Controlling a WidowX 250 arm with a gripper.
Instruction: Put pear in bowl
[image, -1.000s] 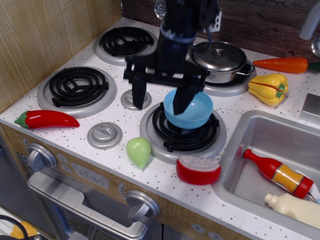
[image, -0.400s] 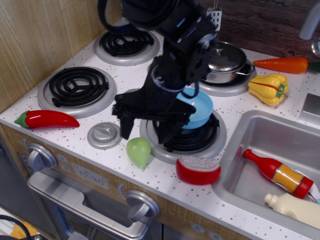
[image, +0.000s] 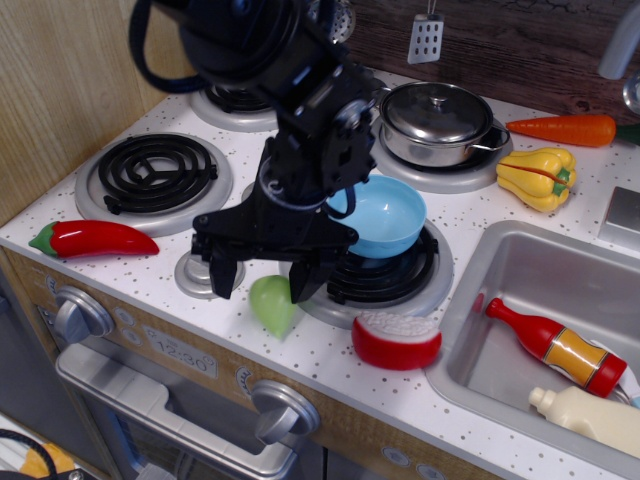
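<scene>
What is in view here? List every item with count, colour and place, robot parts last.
pear: 1, pale green, counter front, partly behind the gripper
bowl: 1, light blue, on front right burner
pot: 1, steel, lidded, on back right burner
red dish: 1, red with white top, counter front edge
chili pepper: 1, red, left front counter
carrot: 1, orange, back right
bell pepper: 1, yellow, beside the sink
sauce bottle: 1, red, in the sink
pale bottle: 1, cream, in the sink
spatula: 1, white, on back wall
gripper: 1, black, open, over the pear
</scene>
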